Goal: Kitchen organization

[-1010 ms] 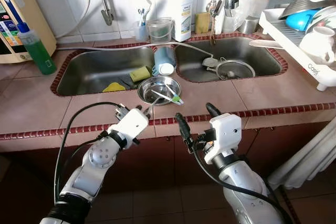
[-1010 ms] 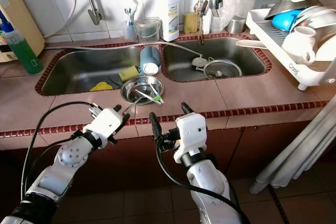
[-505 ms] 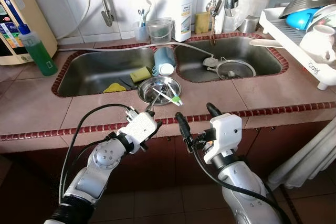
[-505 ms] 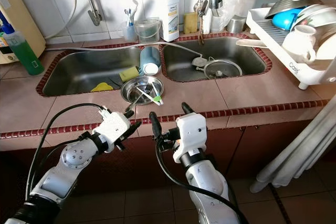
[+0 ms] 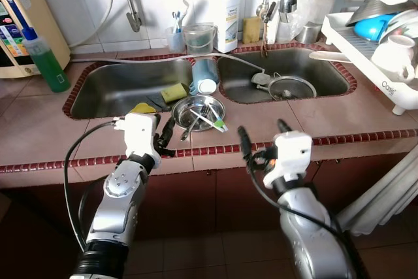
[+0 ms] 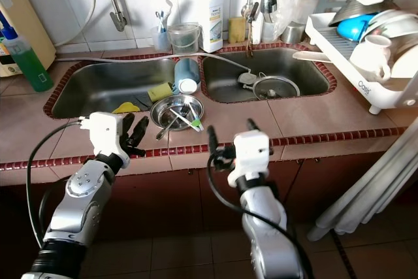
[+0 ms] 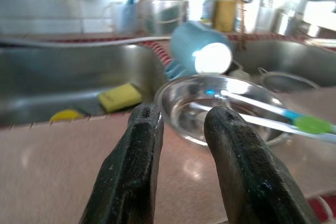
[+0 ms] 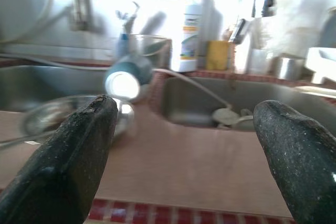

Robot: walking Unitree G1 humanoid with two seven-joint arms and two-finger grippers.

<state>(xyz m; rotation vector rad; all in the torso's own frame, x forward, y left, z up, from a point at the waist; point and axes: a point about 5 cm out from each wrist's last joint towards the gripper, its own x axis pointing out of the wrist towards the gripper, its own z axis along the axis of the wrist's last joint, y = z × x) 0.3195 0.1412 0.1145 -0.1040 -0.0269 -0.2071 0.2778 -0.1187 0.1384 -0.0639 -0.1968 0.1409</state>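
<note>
A steel bowl (image 5: 198, 110) sits on the counter in front of the divider between the two sinks. It holds a green-and-white toothbrush (image 5: 213, 121) and a metal utensil. A blue cup (image 5: 204, 73) lies on its side on the divider behind it. My left gripper (image 5: 163, 126) hovers over the counter just left of the bowl, pointing at it, with its fingers (image 7: 134, 171) nearly together and nothing between them. My right gripper (image 5: 262, 132) is at the counter's front edge to the right of the bowl, wide open and empty.
A yellow sponge (image 5: 174, 91) lies in the left sink, a round strainer (image 5: 292, 86) in the right one. A dish rack (image 5: 366, 44) with crockery fills the right of the counter. A green bottle (image 5: 44, 60) stands far left, a white detergent bottle (image 5: 228, 16) at the back wall.
My left arm turned and shifted slightly left, so its gripper now sits over the counter left of the bowl. My right gripper shifted right toward the counter's edge.
</note>
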